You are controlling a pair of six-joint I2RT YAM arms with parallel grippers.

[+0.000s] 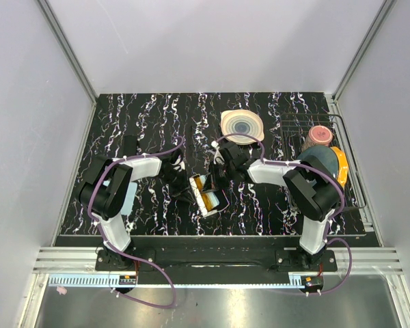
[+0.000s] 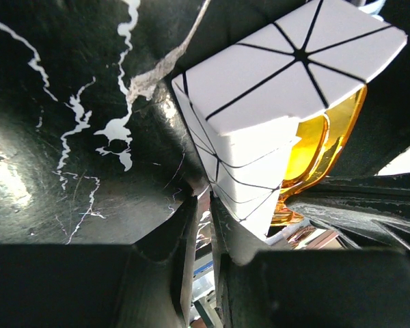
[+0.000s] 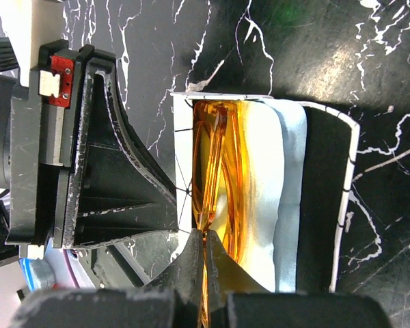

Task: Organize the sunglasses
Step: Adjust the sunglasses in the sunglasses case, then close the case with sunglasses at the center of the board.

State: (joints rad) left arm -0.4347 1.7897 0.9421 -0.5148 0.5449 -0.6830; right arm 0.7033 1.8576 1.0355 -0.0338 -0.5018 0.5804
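Observation:
The sunglasses (image 3: 222,164), amber-orange and folded, lie in an open white box (image 3: 183,205) on a pale blue cloth (image 3: 290,191). My right gripper (image 3: 205,236) is shut on the near end of their frame. In the left wrist view the white box (image 2: 287,61), marked with thin black lines, stands tilted with the sunglasses (image 2: 314,154) showing behind it. My left gripper (image 2: 203,201) is shut beside the box's thin side wall. From above, the box (image 1: 208,200) sits mid-table between the left gripper (image 1: 184,190) and the right gripper (image 1: 215,179).
A cream plate with dark rings (image 1: 242,126) lies at the back centre. A wire rack (image 1: 352,171) on the right holds a pink cup (image 1: 320,134), a dark dish (image 1: 321,158) and an orange item (image 1: 340,169). A flat black case (image 1: 128,145) lies back left.

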